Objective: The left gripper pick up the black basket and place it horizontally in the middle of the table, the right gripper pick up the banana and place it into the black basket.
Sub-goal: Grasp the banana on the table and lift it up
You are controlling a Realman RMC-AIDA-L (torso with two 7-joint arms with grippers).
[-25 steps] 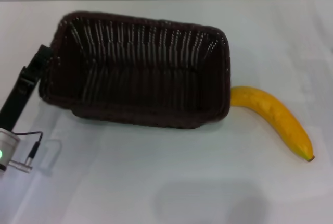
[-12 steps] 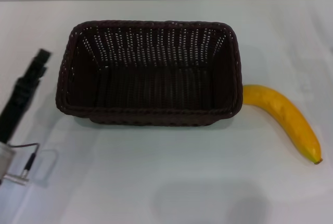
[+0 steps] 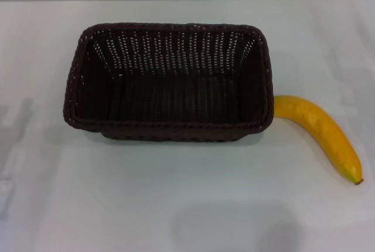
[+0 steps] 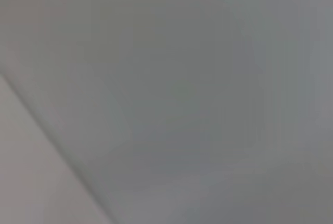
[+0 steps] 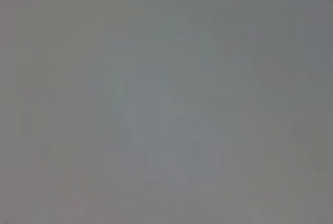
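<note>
Curved, smooth-skinned yellow banana (image 3: 321, 136) beside dark woven basket (image 3: 170, 82): probably soft, bruisable, best pinched mid-body; both claws unseen, but open.

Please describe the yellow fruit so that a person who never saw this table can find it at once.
On the plain white table stands a large, dark brown-black woven basket, near the middle. Just to the robot's right of it, one end against the basket's side, lies a curved bright yellow banana. It is the only yellow thing there.
</note>
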